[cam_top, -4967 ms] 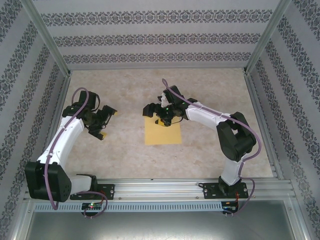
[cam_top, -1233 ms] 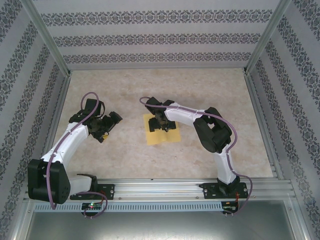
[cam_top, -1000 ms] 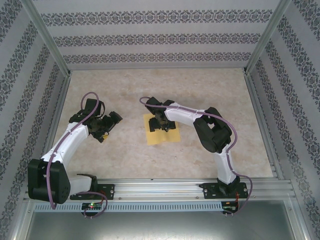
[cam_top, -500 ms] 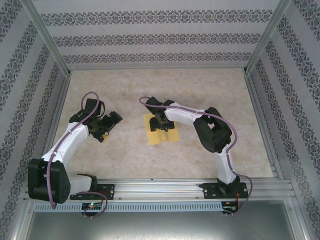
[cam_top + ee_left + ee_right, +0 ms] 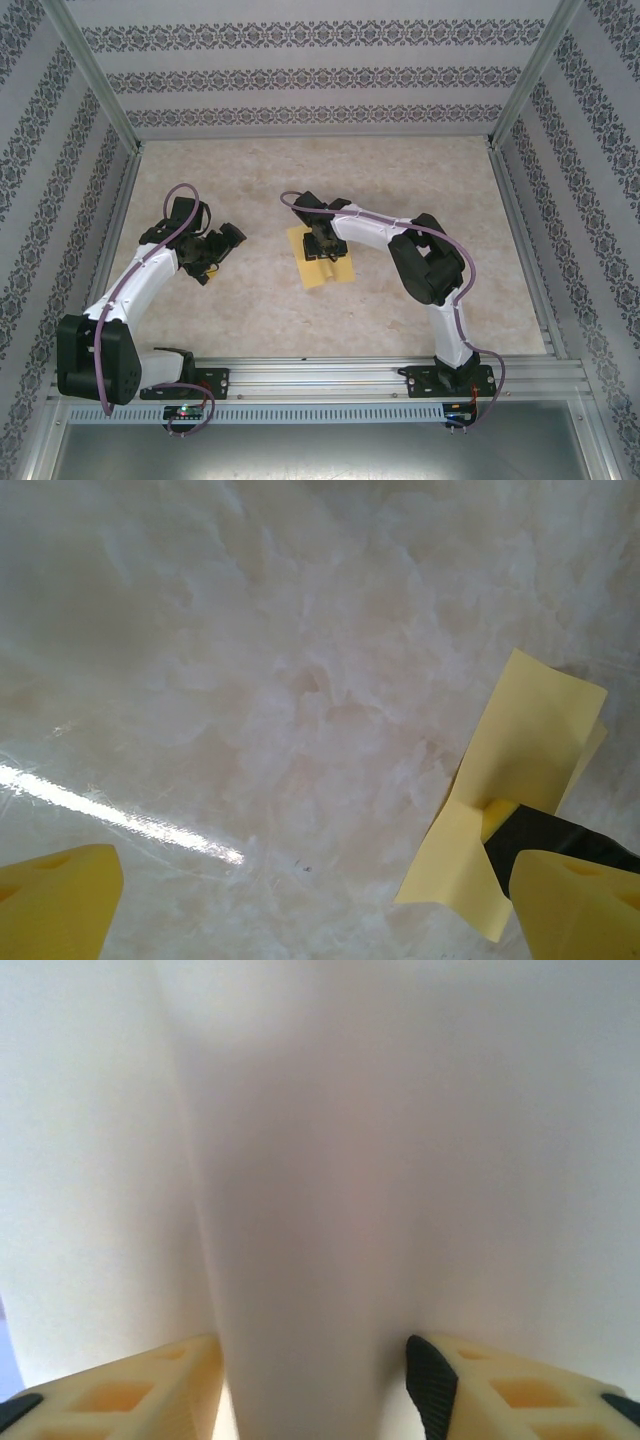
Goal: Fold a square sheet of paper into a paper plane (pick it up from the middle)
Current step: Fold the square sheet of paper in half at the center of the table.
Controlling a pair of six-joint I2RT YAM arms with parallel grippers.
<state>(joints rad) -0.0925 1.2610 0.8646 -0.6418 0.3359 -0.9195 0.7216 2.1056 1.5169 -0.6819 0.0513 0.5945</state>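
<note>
The right arm reaches forward and bends inward, its wrist turned steeply down so that the right hand (image 5: 322, 246) stands on the middle of the square sheet of paper (image 5: 326, 276). The sheet lies on the surface (image 5: 250, 320) directly beneath this hand, its near edge showing below the fingers.

From the right wrist, the right hand (image 5: 310, 1390) has its fingers partly closed, and a raised ridge of the sheet (image 5: 300, 1160) fills the gap between them, touching both. I cannot tell whether the grip is firm. The paper looks washed out and blurred here, and its edges are cut off.

The left arm angles inward, its left hand (image 5: 222, 252) well apart from the sheet and spread wide, holding nothing. From the left wrist, a yellow slip (image 5: 520, 770) juts out beside one finger (image 5: 580, 900); I cannot make out how it is attached.
</note>
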